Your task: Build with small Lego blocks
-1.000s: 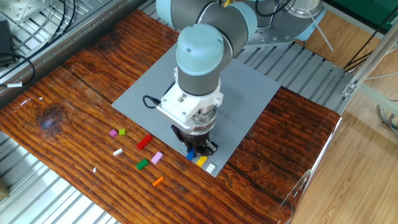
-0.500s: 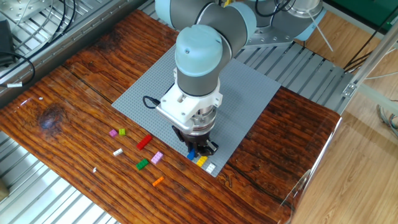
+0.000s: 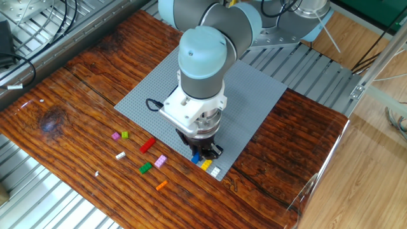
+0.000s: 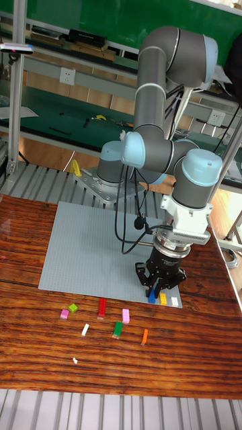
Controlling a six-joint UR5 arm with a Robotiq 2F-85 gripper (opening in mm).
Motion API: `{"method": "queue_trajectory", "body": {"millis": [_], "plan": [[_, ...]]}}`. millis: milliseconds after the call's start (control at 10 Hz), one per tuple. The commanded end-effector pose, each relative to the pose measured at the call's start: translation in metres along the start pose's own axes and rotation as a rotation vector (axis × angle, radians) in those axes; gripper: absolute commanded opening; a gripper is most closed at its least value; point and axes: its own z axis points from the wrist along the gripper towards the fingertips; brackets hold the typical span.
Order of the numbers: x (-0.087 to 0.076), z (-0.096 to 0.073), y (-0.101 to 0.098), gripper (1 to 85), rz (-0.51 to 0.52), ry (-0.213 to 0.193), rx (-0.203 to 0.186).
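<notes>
On wooden table: grey baseplate, loose bricks in front. Gripper over blue brick, yellow brick beside; grip unclear.

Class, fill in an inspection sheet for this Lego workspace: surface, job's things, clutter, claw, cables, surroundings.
Surface: dark wooden table with a grey baseplate on it.
Job's things: loose on the wood, a red brick, green brick, orange brick, two pink bricks, lime brick and white brick; on the baseplate's near corner, a blue brick, yellow brick and white one.
Clutter: a small white scrap on the wood at the front.
Claw: claw down at the blue brick; grip cannot be told.
Cables: black cable at the wrist.
Surroundings: metal slats; a workbench behind.
</notes>
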Motion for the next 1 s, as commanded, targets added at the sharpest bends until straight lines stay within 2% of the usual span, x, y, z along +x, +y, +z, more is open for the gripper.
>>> {"method": "queue_trajectory", "body": {"millis": [0, 400, 800, 900], "plan": [[0.001, 0.001, 0.003, 1.0, 0.003, 0.013, -0.017], [0.002, -0.007, -0.009, 1.0, -0.024, 0.049, -0.034], [-0.001, -0.016, 0.011, 1.3, 0.001, 0.07, -0.009], [-0.001, -0.02, 0.015, 6.0, -0.019, 0.08, -0.013]]}}
